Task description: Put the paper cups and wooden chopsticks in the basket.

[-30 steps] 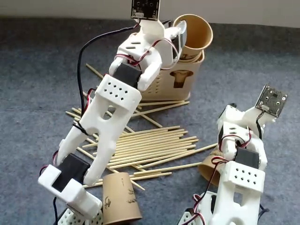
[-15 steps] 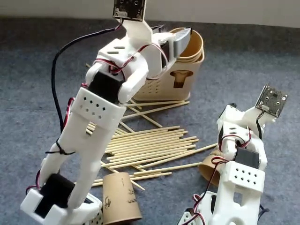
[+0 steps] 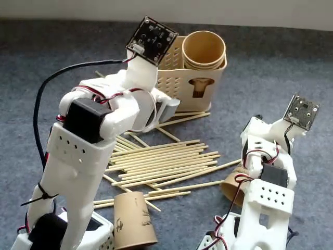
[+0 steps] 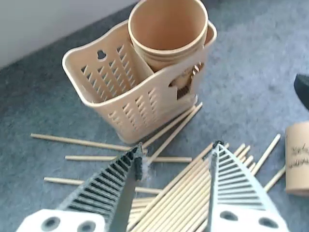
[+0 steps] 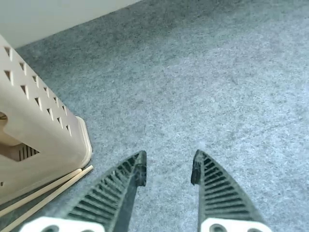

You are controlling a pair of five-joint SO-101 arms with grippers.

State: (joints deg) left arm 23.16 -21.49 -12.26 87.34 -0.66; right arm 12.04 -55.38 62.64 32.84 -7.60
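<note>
I run two arms of white printed plastic with black servo blocks at the joints; the left arm [image 3: 78, 151] and the right arm [image 3: 268, 198] each carry a panel of small round holes. Red, black and white wires loop round the joints, a thick black cable [image 3: 36, 114] arcs off the left arm toward nine o'clock, and a dark square camera board [image 3: 152, 40] tops each wrist. The left gripper [image 4: 176, 150] and the right gripper [image 5: 167, 166] have dark ribbed triangular fingers on white bases with round screw holes.

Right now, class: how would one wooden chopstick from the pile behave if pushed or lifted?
The wooden chopsticks look thin and straight: probably stiff and light. Lying loosely piled on the grey carpet, one would likely roll or drag neighbours when pushed.
</note>
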